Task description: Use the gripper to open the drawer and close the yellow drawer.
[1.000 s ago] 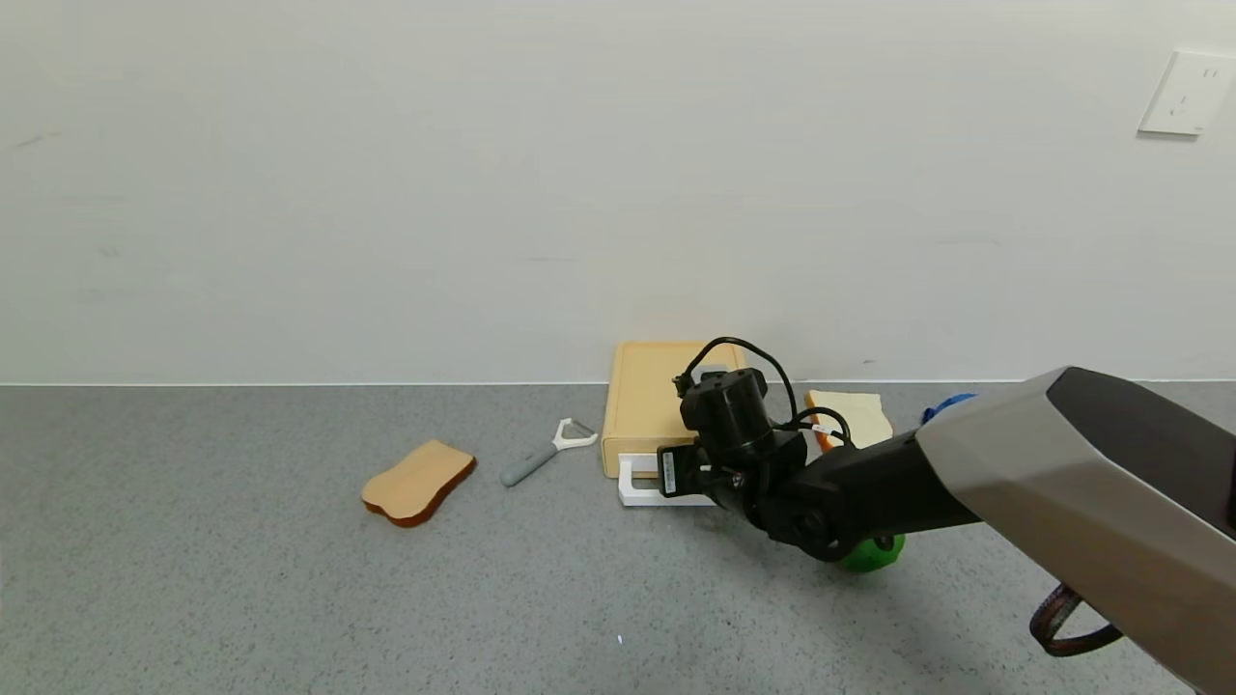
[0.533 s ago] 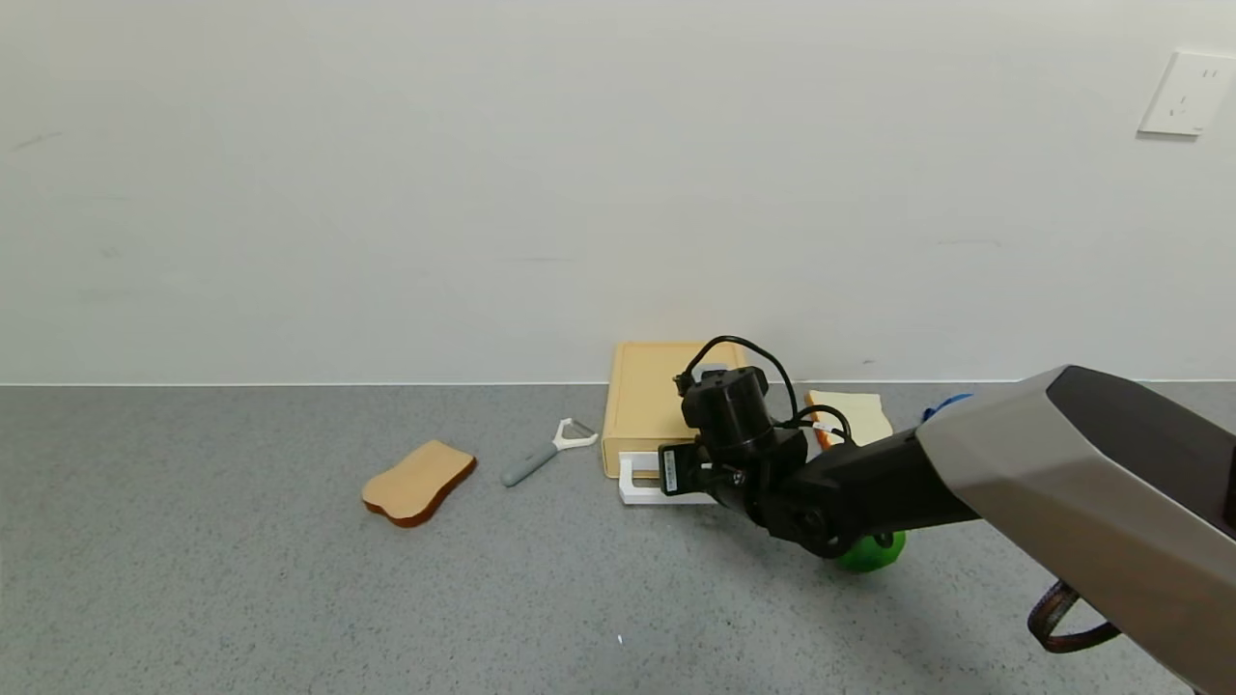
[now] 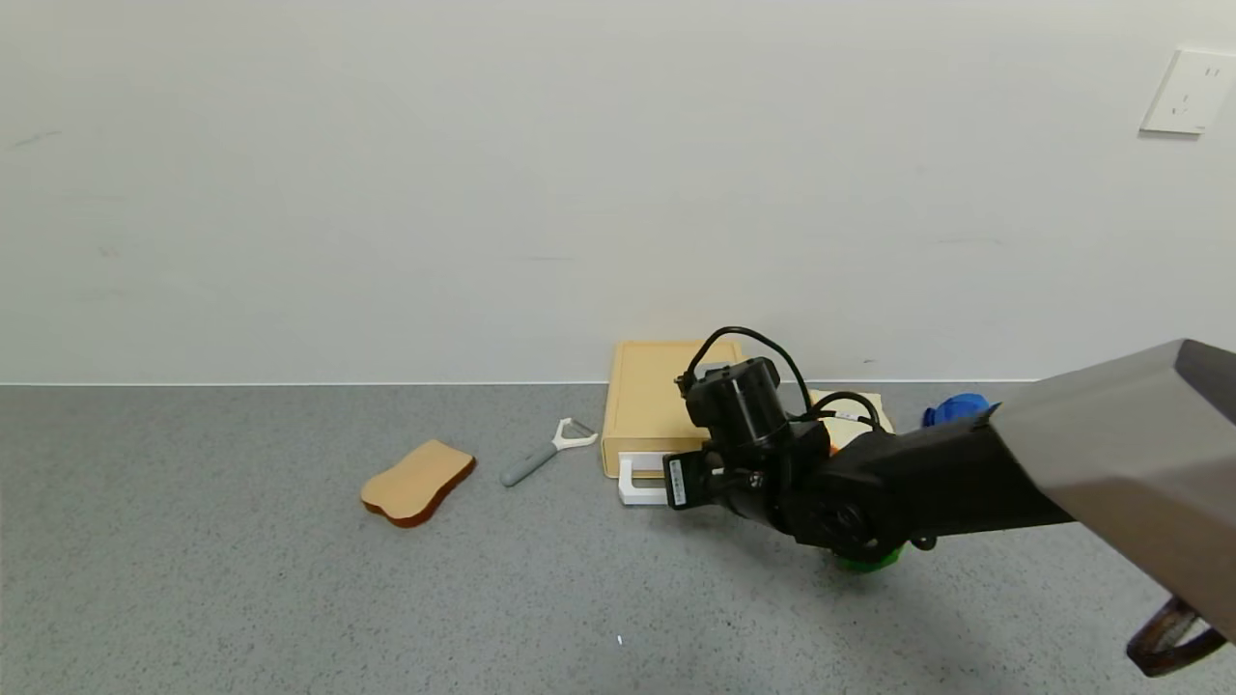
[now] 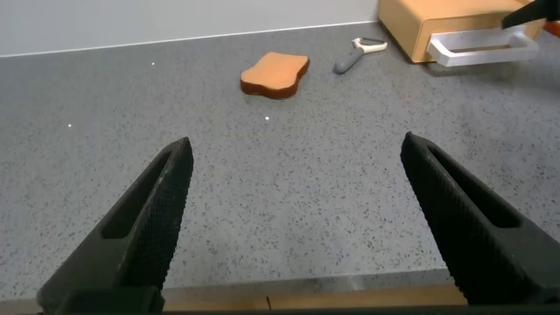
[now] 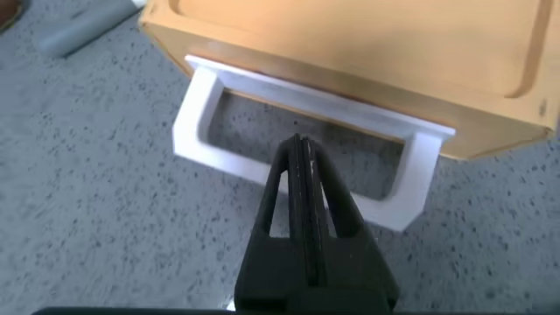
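The pale yellow drawer (image 3: pixel 647 401) lies flat against the back wall, and its tray looks pushed in. Its white loop handle (image 3: pixel 639 490) faces me. My right gripper (image 3: pixel 705 483) hovers over the right part of the handle. In the right wrist view its fingers (image 5: pixel 302 144) are pressed together with nothing between them, the tips above the handle's (image 5: pixel 262 162) front bar and loop opening. My left gripper (image 4: pixel 297 149) is open and empty, well up over the table's near edge. The drawer (image 4: pixel 429 22) shows far off in that view.
A tan bread slice (image 3: pixel 417 481) and a grey-handled peeler (image 3: pixel 546 452) lie left of the drawer. A pale bread slice (image 3: pixel 859 410), a blue object (image 3: pixel 951 407) and a green object (image 3: pixel 864 562) are partly hidden behind my right arm.
My right arm has risen and shifted a little to the right, and its wrist has moved with it. The drawer and handle have not moved.
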`<state>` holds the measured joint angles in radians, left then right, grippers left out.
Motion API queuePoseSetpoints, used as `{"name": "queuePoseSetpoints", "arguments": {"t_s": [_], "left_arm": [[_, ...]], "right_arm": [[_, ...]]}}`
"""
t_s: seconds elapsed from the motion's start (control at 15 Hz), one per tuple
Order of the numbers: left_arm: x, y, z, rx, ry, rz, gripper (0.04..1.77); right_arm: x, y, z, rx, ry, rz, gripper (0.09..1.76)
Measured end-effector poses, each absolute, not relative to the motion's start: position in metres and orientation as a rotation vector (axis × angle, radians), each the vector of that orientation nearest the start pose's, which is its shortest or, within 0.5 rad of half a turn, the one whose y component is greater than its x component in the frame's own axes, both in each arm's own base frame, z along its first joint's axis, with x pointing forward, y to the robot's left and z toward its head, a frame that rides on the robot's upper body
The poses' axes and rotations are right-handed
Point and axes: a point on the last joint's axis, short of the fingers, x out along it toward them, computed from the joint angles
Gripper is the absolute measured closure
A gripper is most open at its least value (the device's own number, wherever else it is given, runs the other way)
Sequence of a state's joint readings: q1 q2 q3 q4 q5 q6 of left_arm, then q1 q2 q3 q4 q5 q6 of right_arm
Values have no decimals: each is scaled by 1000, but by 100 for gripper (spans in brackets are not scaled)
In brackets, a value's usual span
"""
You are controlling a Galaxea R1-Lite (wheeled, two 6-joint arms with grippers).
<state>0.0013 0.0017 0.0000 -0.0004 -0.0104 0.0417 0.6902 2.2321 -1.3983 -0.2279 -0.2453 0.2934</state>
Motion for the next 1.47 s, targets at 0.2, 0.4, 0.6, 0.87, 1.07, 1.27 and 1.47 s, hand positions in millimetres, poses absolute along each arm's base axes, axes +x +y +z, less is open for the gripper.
{"name": "queuePoseSetpoints", "arguments": {"t_s": [0.2, 0.4, 0.6, 0.87, 1.07, 1.27, 1.47], "left_arm": [[-23, 0, 76, 41, 1, -10, 9], [-23, 0, 76, 39, 1, -10, 9], [-23, 0, 76, 39, 1, -10, 9], [-23, 0, 76, 39, 1, -10, 9], [-23, 0, 76, 40, 1, -9, 9], [-23, 0, 76, 40, 0, -9, 9], [-23, 0, 76, 40, 1, -10, 9]], "right_arm": [[320, 268, 121, -31, 613, 417, 173], [297, 250, 143, -99, 598, 500, 173], [279, 234, 156, -105, 587, 516, 173], [268, 220, 163, -82, 591, 560, 115], [261, 210, 168, -61, 595, 605, 83], [255, 199, 172, -46, 598, 624, 61], [246, 184, 177, -37, 590, 617, 46]]}}
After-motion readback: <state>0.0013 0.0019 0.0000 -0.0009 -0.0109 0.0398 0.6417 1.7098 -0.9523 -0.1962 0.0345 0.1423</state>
